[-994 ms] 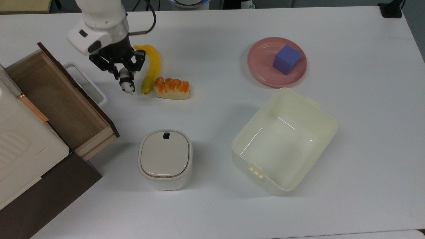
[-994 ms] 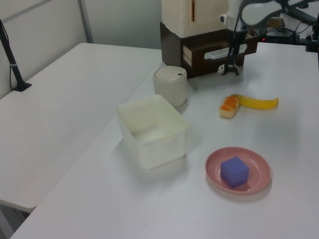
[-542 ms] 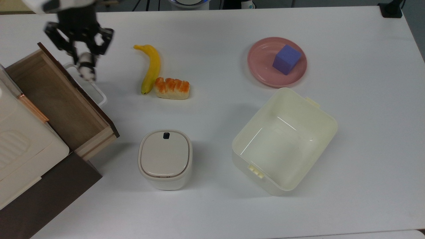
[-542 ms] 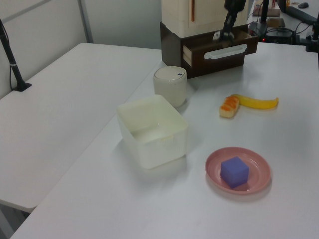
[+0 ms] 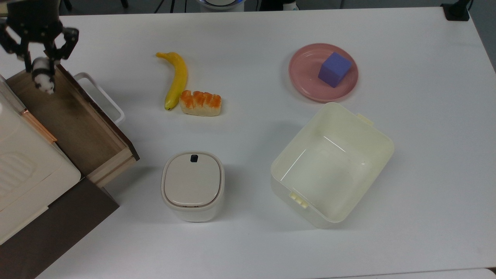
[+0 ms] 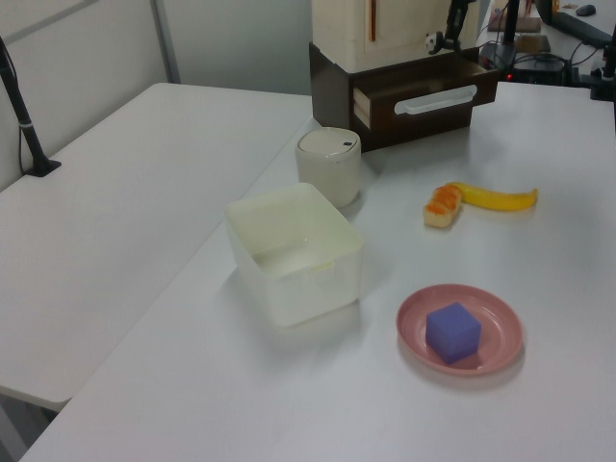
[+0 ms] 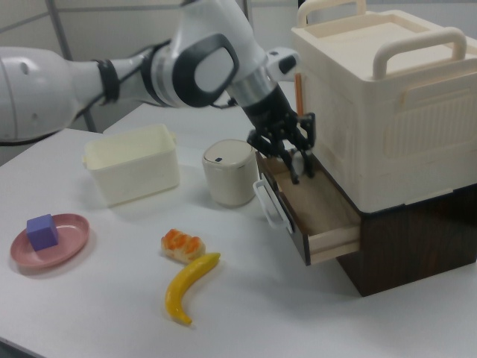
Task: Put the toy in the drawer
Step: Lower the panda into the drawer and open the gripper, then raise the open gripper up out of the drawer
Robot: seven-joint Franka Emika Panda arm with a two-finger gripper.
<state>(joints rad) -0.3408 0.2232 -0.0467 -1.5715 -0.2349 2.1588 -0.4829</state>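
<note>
Black two-finger gripper [image 5: 38,64] pinches tiny black-and-white panda toy [image 5: 43,79] by its top, over shallow light-wood drawer [image 5: 81,131]; prob. light, hard, slippery.

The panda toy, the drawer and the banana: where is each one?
Panda toy [image 5: 43,78], top view, its black-and-white body.
Drawer [image 5: 73,124], top view, its bare wooden floor.
Banana [image 5: 178,79], top view, its yellow middle.
</note>
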